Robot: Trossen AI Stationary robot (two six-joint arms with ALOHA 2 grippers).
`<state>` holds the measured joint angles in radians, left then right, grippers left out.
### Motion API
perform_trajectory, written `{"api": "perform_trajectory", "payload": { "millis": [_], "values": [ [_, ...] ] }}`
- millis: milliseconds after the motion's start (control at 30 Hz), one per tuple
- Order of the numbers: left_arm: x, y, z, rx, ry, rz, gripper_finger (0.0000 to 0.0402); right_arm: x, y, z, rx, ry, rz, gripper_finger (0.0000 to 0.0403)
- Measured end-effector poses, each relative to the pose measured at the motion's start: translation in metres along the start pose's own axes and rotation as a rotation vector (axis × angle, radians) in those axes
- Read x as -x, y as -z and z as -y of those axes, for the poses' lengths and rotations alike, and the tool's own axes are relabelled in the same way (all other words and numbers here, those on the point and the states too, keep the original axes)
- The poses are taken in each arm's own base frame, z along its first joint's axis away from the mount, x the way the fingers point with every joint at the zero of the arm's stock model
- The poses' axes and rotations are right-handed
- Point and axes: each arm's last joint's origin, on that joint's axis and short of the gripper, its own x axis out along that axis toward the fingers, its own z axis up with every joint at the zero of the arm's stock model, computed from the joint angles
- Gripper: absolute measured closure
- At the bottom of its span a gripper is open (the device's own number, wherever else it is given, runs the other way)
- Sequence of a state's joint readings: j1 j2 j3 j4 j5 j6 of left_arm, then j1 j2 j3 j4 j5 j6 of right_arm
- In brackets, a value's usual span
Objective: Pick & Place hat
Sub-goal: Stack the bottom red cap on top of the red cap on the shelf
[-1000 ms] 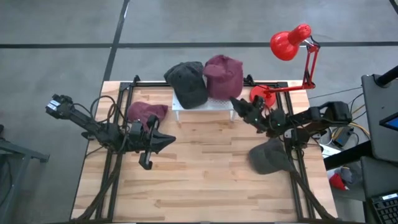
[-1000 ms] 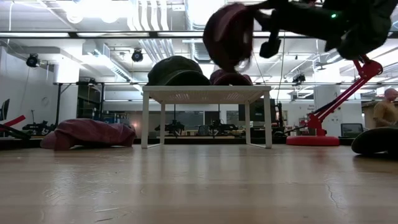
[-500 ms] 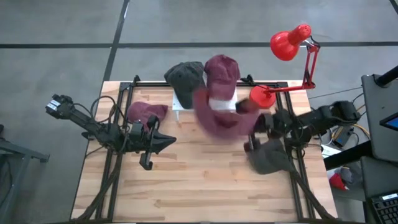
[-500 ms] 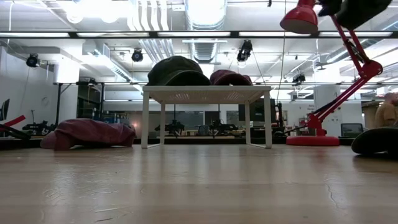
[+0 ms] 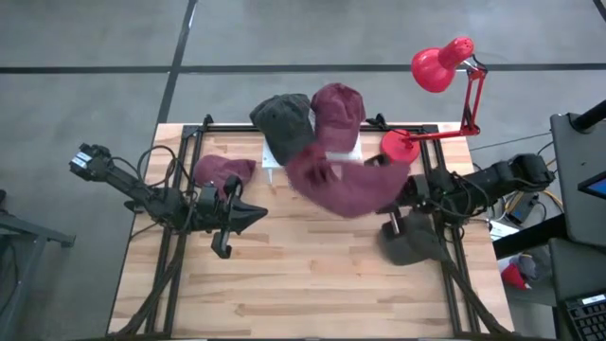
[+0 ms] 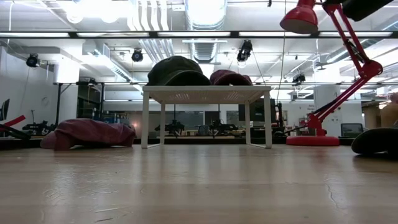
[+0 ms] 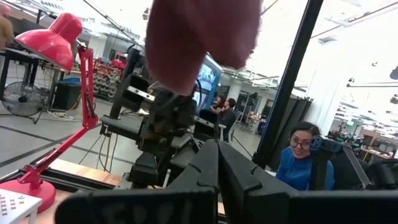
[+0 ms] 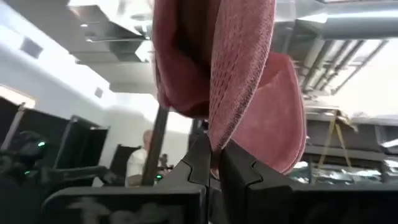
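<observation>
Item: maroon hat (image 5: 343,185), in transit. Held aloft over the table (image 5: 284,284), between the white stand (image 5: 322,159) and the right arm. The right wrist view shows its fabric clamped between that arm's fingers (image 8: 198,163). It does not show in the low view, so it is well above the table top.

Right gripper (image 8: 214,163): pinching the maroon hat by its edge, jaws pressed tight on the cloth. Arm reaches in from the table's right edge, forearm raised, wrist tipped so the hat hangs above the camera.

Left gripper (image 5: 248,216): jaws pressed together, holding nothing. Arm is held high over the left half of the table, pointing toward the centre, waiting.

Other hats:
- dark hat (image 5: 284,121), on the stand, left place.
- second maroon hat (image 5: 339,109), on the stand, right place, touching the dark hat.
- third maroon hat (image 5: 222,170), on the table left of the stand, just behind the left arm.
- dark grey hat (image 5: 409,242), on the table near the right edge, below the right arm.

Fixture: red lamp (image 5: 440,64), base at the table's far right corner.

Progress, as judged: the pick is done and the carry is under way. The place is left; the target spot cannot be told. The stand already bears two hats.
</observation>
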<state>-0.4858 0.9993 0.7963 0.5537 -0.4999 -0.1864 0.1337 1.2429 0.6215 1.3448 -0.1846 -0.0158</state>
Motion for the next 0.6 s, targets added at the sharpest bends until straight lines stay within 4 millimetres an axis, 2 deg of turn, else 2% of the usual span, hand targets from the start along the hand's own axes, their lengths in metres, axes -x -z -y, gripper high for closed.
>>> {"api": "perform_trajectory", "payload": {
  "millis": [167,300,367,467,600],
  "values": [
    [0.0,0.0,0.0,0.001,0.0,0.0,0.0397,-0.004,-0.002,-0.002,0.006,0.002,0.01,0.0392],
    [0.0,-0.001,0.0,0.008,0.002,0.007,0.0397,-0.002,-0.002,0.005,-0.04,0.239,0.009,0.0392],
    [0.0,-0.004,0.002,0.022,0.024,0.02,0.0397,-0.004,-0.004,0.007,-0.121,0.256,0.057,0.0392],
    [-0.002,-0.014,0.006,0.017,0.081,0.039,0.0397,-0.022,-0.007,-0.006,-0.129,0.102,0.154,0.0392],
    [-0.003,-0.023,0.009,-0.016,0.094,0.066,0.0397,-0.038,-0.002,-0.014,-0.083,0.25,0.154,0.0392]
  ]
}}
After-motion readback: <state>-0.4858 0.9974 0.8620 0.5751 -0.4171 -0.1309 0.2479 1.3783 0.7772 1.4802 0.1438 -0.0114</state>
